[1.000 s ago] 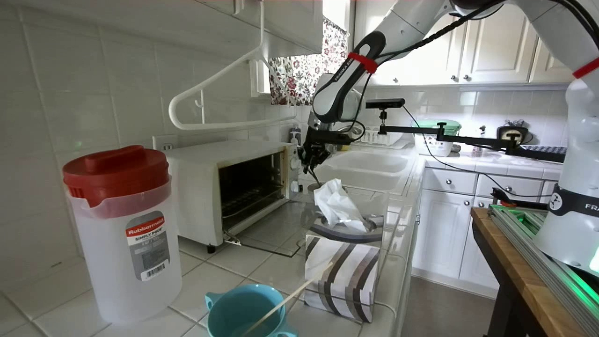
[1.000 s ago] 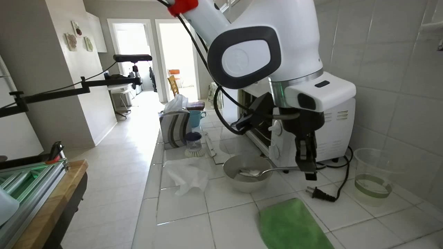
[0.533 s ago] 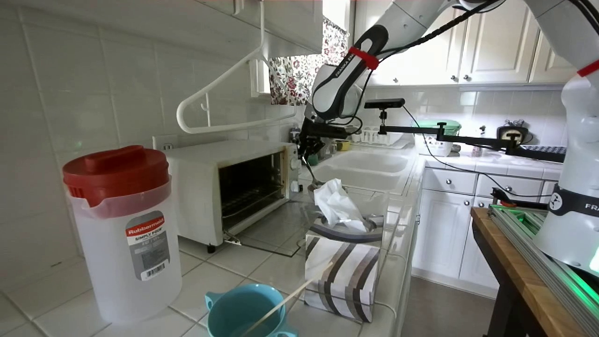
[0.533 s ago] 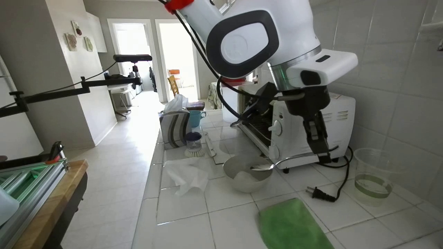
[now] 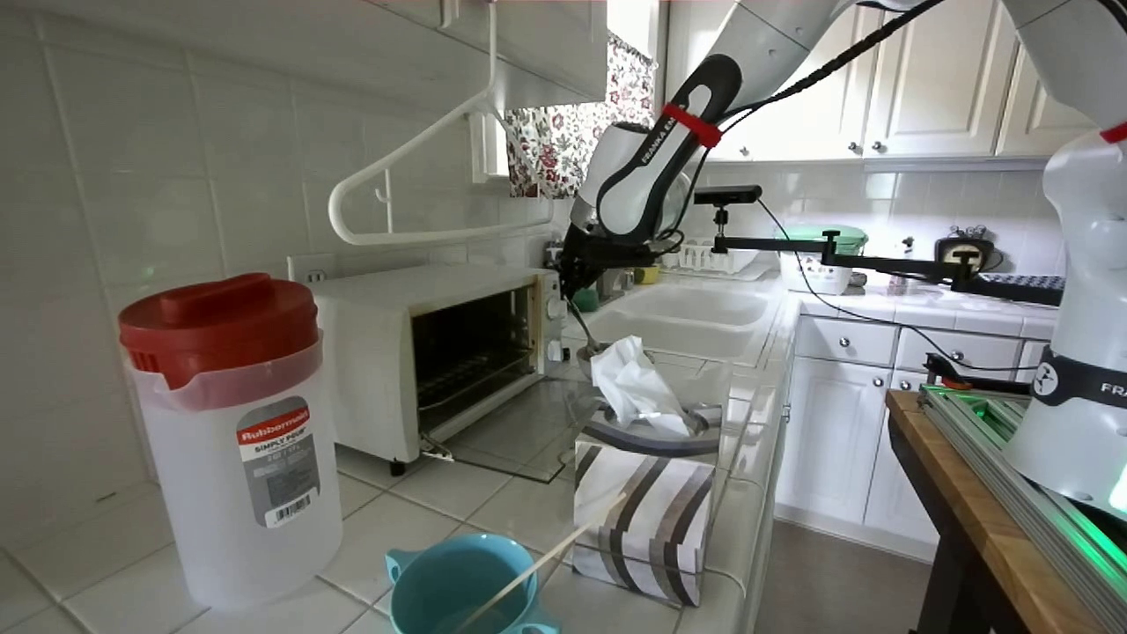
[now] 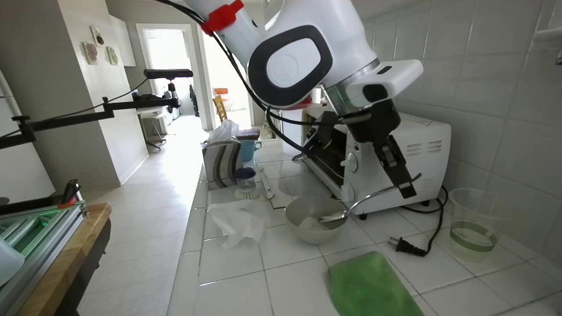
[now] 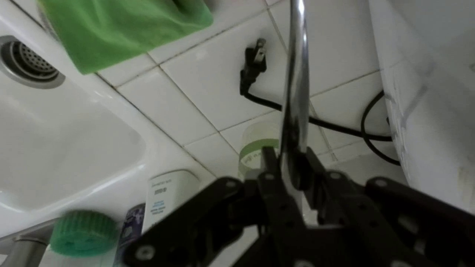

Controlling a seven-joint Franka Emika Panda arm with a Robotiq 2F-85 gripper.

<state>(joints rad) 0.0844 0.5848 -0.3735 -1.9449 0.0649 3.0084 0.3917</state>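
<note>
A translucent plastic pitcher (image 5: 224,475) with a red lid (image 5: 220,326) stands near a boxy white toaster oven (image 5: 374,361); a turquoise two-handled cup (image 5: 453,572) holds a thin wooden stick (image 5: 546,559). A green cloth (image 6: 373,285) lies on the white-tiled counter (image 6: 294,285).

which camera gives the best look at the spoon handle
The wrist view: the spoon handle is largest there, gripped between the fingers, though cropped at the top. Both exterior views show it thinner and smaller.
</note>
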